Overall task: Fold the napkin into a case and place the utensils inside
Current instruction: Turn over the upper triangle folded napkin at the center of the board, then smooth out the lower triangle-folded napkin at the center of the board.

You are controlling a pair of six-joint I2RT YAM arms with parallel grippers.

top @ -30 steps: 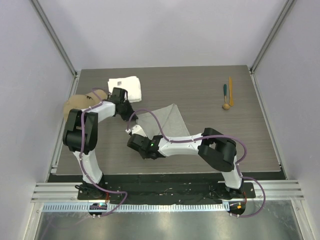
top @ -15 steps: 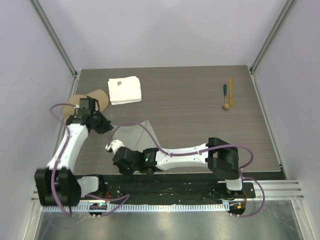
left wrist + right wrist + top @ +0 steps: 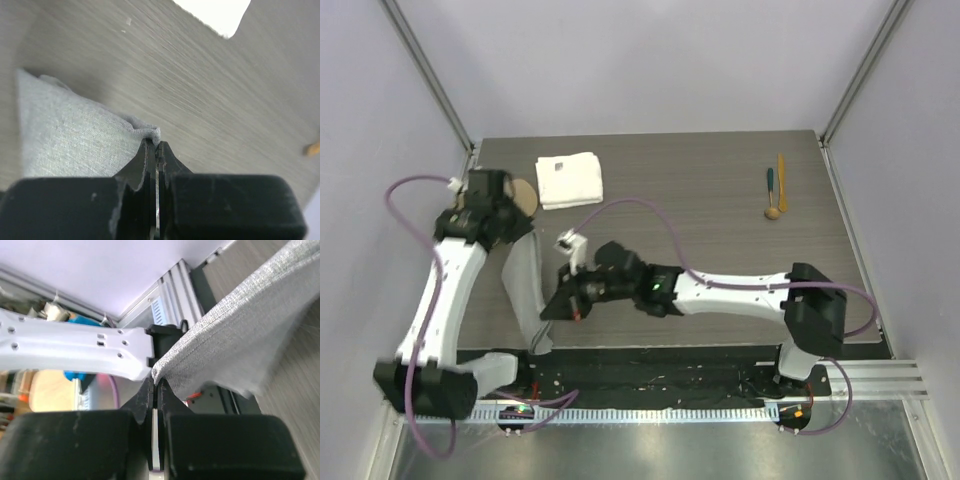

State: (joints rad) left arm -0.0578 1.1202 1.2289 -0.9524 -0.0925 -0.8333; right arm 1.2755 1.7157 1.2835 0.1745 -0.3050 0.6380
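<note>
The napkin [image 3: 528, 290] is a light-grey cloth held off the table as a narrow strip at the left. My left gripper [image 3: 517, 236] is shut on its far corner; in the left wrist view the napkin [image 3: 75, 142] bunches at the tips of that gripper [image 3: 156, 145]. My right gripper [image 3: 553, 308] is shut on the near corner, and the napkin [image 3: 240, 335] drapes away from that gripper [image 3: 156, 384]. The utensils lie at the far right: a teal-handled spoon with a round wooden bowl [image 3: 773, 212] and an orange stick. No folded case shows.
A white square towel [image 3: 569, 179] lies at the far left, also seen in the left wrist view [image 3: 215, 15]. A tan cap [image 3: 524, 192] is partly hidden behind the left arm. The table's left rail [image 3: 445, 260] runs close to the left arm.
The napkin lay spread mid-table a second ago. Both grippers have carried it left and lifted it, and it now hangs as a narrow strip between them.
</note>
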